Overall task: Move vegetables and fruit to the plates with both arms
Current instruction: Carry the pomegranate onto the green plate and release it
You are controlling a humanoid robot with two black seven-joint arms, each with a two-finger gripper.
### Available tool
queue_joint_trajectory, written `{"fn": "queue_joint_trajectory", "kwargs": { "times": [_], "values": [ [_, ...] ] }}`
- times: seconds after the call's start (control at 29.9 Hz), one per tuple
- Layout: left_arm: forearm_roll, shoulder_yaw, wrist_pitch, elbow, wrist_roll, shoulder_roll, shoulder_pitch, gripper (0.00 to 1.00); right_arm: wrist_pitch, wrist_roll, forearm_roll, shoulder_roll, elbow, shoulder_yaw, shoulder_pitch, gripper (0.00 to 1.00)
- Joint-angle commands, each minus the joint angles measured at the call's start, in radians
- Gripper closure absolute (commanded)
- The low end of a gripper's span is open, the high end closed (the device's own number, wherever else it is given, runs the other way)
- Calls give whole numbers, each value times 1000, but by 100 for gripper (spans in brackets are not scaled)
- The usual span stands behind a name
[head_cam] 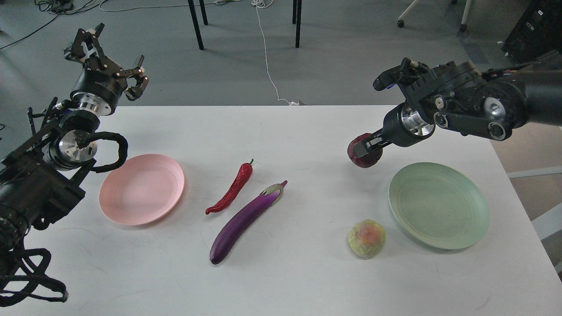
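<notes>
We are clamping the pomegranate in our right gripper, raised beside the green plate near the table's right edge. Our left gripper is hanging unclenched and empty. Both plates are lying bare; pepper, eggplant and round fruit are waiting.

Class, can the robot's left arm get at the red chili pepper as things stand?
Probably yes. The left gripper is open and empty, raised behind the pink plate. The red chili pepper lies uncovered just beyond that plate, apart from the eggplant.
</notes>
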Motion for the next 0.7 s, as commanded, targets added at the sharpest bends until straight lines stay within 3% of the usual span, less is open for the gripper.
{"fn": "queue_joint_trajectory", "kwargs": {
  "times": [0.0, 0.17, 0.43, 0.6, 0.67],
  "values": [
    [0, 0, 0, 0, -1, 3, 0, 2, 0, -10, -74, -111, 58, -1, -2, 53],
    [5, 8, -3, -2, -64, 15, 4, 2, 3, -11, -173, -238, 90, -46, -14, 51],
    [8, 11, -2, -2, -72, 2, 5, 2, 2, -11, -227, -284, 85, -43, -101, 45],
    [8, 11, 0, -2, -74, 6, 6, 2, 2, -10, -227, -284, 85, -43, -103, 22],
    [9, 11, -2, -2, -74, 9, 6, 2, 3, -10, -227, -284, 87, -43, -103, 17]
  ]
}}
